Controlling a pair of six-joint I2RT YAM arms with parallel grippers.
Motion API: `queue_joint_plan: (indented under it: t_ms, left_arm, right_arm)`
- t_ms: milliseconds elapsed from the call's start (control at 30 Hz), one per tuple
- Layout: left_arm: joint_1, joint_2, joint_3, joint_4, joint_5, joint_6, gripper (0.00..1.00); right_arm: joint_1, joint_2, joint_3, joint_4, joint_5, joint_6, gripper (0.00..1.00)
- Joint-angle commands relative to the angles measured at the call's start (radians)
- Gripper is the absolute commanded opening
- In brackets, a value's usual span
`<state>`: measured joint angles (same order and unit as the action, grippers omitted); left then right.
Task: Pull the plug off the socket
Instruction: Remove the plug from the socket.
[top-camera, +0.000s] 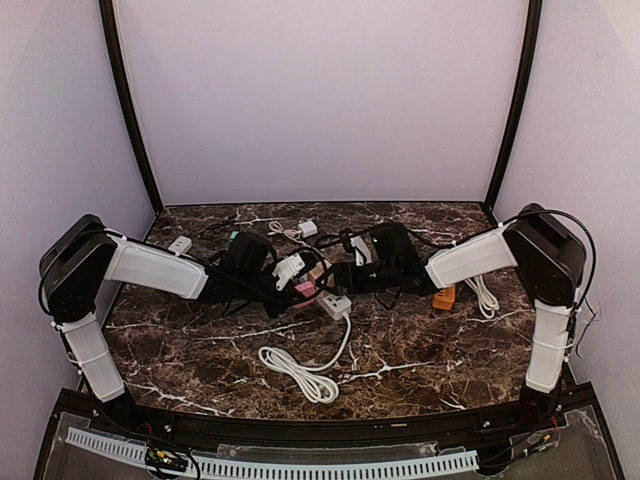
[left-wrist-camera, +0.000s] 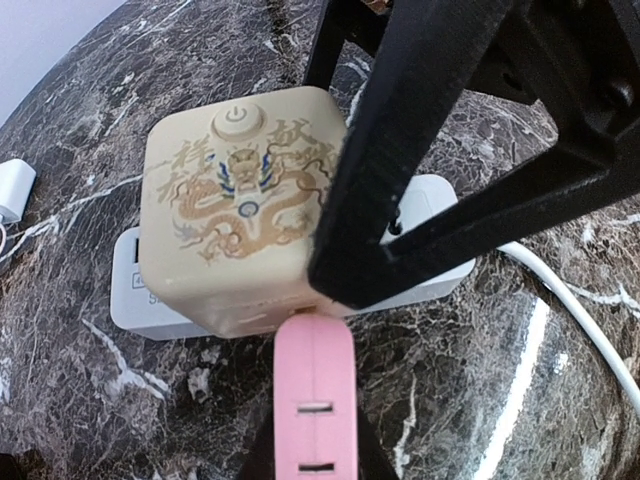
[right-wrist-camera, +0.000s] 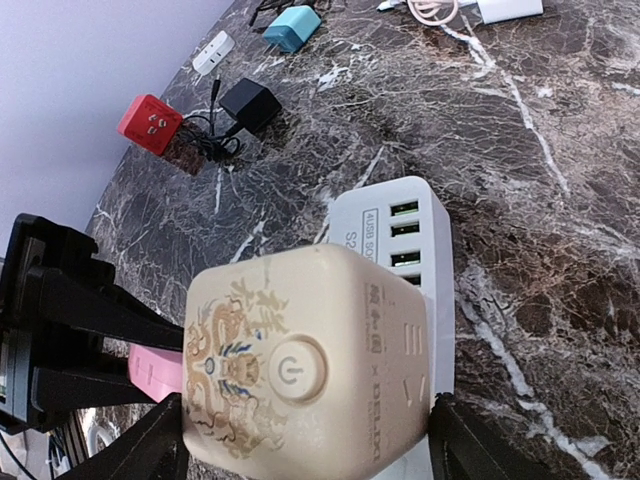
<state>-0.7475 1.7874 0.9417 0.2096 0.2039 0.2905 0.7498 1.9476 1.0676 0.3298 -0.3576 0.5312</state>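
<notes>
Pink plug (left-wrist-camera: 313, 400) is seated in the near side face of the cream cube socket (left-wrist-camera: 235, 230), which is held tilted above the white USB strip (left-wrist-camera: 140, 290) near the middle of the marble table (top-camera: 400, 350). No gap shows between plug and cube, so the extraction stroke is judged not yet begun. The step in hand is the two-handed grasp. The left gripper (left-wrist-camera: 313, 452) is closed on the plug body, one finger on each side. The right gripper (right-wrist-camera: 305, 430) straddles the cube with its jaws set wide, a finger beside each of two opposite faces, and is not clamping it. The next move calls for a straight pull by the left gripper along the plug axis, away from the cube, while the right gripper holds the cube fixed. An off-axis pull is likely to tilt the cube further. In the top view the left arm (top-camera: 150, 268) and right arm (top-camera: 470, 257) both reach inward from their bases, with forearms low and nearly level over the table. The wrists meet at the centre, facing each other across the socket.
</notes>
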Motion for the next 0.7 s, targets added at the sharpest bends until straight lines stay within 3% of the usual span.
queue_joint_plan:
  t_ms: [0,667]
  left_arm:
    - [-0.011,0.038,0.012,-0.05,0.048,-0.016,0.03]
    - [0.003,-0.057,-0.081,-0.03,0.049,-0.027,0.01]
  right_arm:
    - [0.001,0.049,0.033,-0.028,0.042,-0.022,0.82]
    - [-0.012,0.065,-0.01,-0.062,0.21,-0.056,0.64]
